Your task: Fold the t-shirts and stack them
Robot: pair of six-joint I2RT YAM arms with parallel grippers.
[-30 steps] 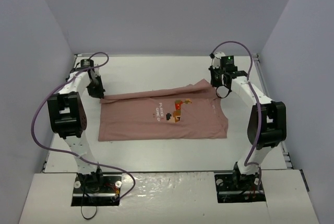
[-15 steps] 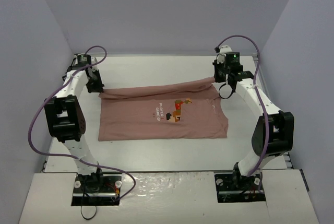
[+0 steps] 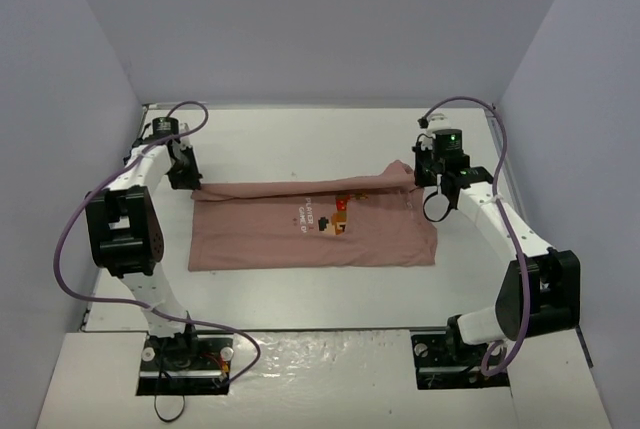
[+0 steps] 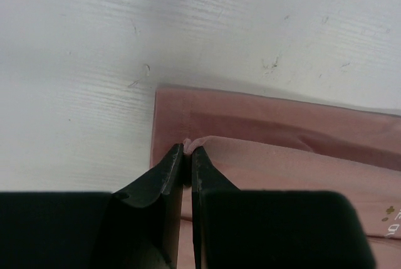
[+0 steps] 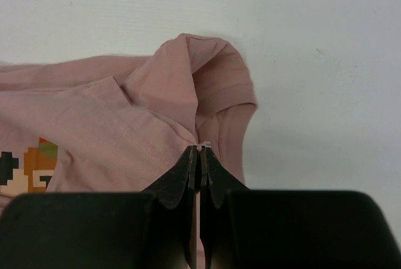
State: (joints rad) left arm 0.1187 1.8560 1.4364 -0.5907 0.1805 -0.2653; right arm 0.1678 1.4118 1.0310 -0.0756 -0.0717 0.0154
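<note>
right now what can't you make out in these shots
Chest text on the t-shirt: top view, too small to read.
Pixel figure: right wrist view, cut by left edge and right claw.
How much t-shirt the left claw and right claw pinch: wrist views, shut jaws hide it.

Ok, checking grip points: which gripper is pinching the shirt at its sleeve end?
The right gripper: it is shut on the pink t-shirt right beside a sleeve, while the left gripper pinches a plain straight-edged corner.
</note>
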